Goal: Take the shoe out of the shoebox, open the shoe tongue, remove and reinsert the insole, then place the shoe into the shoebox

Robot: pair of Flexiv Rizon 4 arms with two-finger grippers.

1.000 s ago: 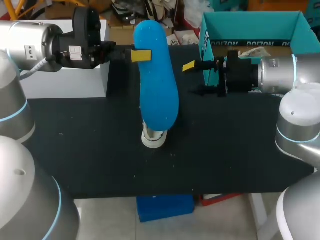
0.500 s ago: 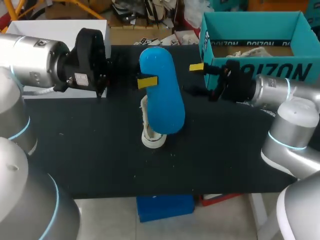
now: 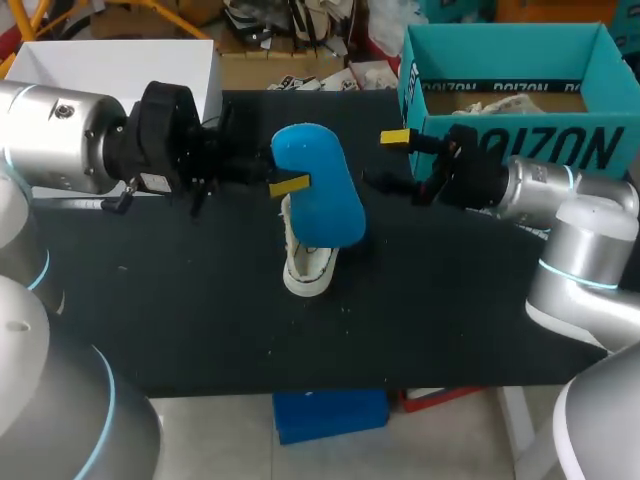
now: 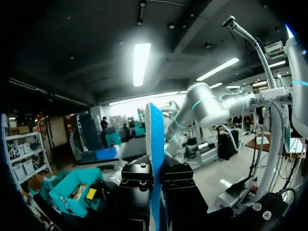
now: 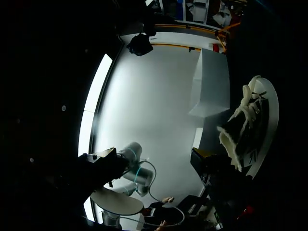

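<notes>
Currently the white shoe (image 3: pixel 306 268) sits on the black table (image 3: pixel 450 300), and only its near end shows below the blue insole (image 3: pixel 320 195). The insole is raised above the shoe and covers its far part; whether the 2 touch cannot be told. The left gripper (image 3: pixel 295 185) comes in from the shoe's left and is clamped on the insole. In the left wrist view the insole (image 4: pixel 155 144) stands edge-on, with the gripper's (image 4: pixel 156 174) 2 fingers pressed on either side. The right gripper (image 3: pixel 390 160) hangs to the right of the shoe and just beside the insole. Its fingers are apart and hold nothing. The open teal shoebox (image 3: pixel 500 60) stands beyond the shoe to its right, well apart. A white box (image 3: pixel 120 65) stands beyond the shoe to its left. From the right wrist view the shoe (image 5: pixel 250 122) shows its laces.
</notes>
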